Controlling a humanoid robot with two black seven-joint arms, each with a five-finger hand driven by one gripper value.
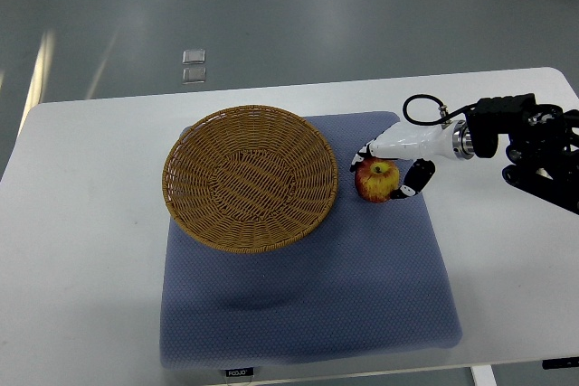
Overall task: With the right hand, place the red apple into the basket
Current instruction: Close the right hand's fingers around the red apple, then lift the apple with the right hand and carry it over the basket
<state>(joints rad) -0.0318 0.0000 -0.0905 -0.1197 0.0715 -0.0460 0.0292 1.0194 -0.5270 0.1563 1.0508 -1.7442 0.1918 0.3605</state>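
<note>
Apple (376, 179): one, red, right of one basket (250, 176).
You see right hand (391, 166) fingers curled around it on one blue mat (362, 296).

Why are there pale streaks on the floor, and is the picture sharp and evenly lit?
Top view: the streaks look like glare on the glossy floor; the basket weave and apple are sharp; soft shadows fall on the blue mat, so the light looks diffuse; the right hand shows no blur.

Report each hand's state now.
Left hand: not in view.
Right hand: fingers curled around the apple, which sits on the mat.
</note>
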